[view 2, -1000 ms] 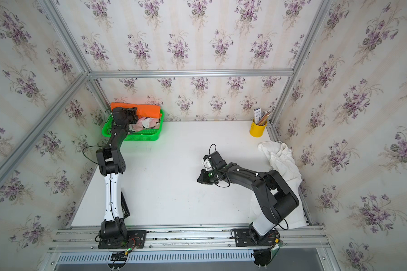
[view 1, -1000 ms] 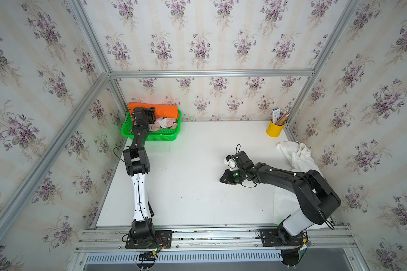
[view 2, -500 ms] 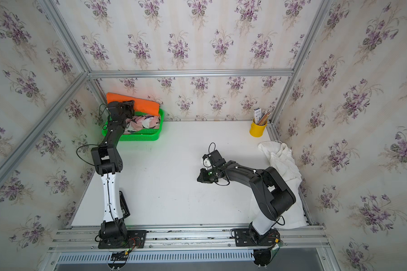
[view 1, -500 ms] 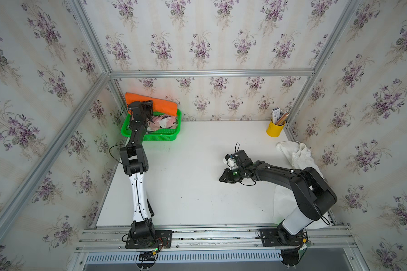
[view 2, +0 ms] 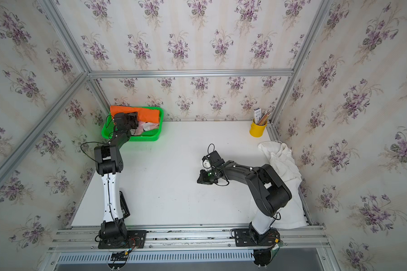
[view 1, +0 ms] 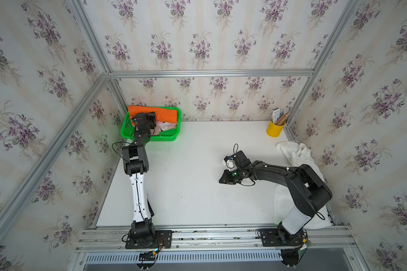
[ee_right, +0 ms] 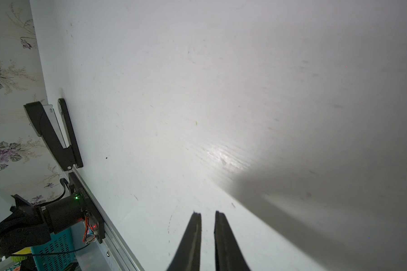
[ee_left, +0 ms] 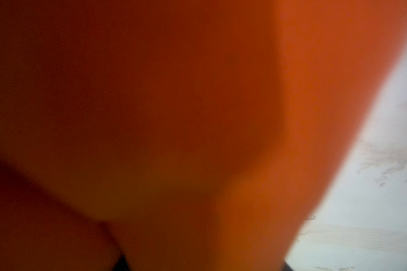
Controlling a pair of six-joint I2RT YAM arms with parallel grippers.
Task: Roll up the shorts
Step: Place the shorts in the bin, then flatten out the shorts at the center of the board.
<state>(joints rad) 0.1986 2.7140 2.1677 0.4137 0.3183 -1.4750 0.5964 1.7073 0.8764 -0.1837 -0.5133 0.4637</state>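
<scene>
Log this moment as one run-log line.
left gripper against orange shorts at green basket, grip hidden | right gripper nearly closed, empty, low over table | white shorts crumpled, unrolled, at table edge

Top views overlook whole table (view 1: 186,187); wrist cameras close.

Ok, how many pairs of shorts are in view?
3. The orange shorts lie over the green basket at the far left corner; the pink shorts sit inside it, partly under the left arm; the white shorts lie along the right edge of the table. More may be hidden.
</scene>
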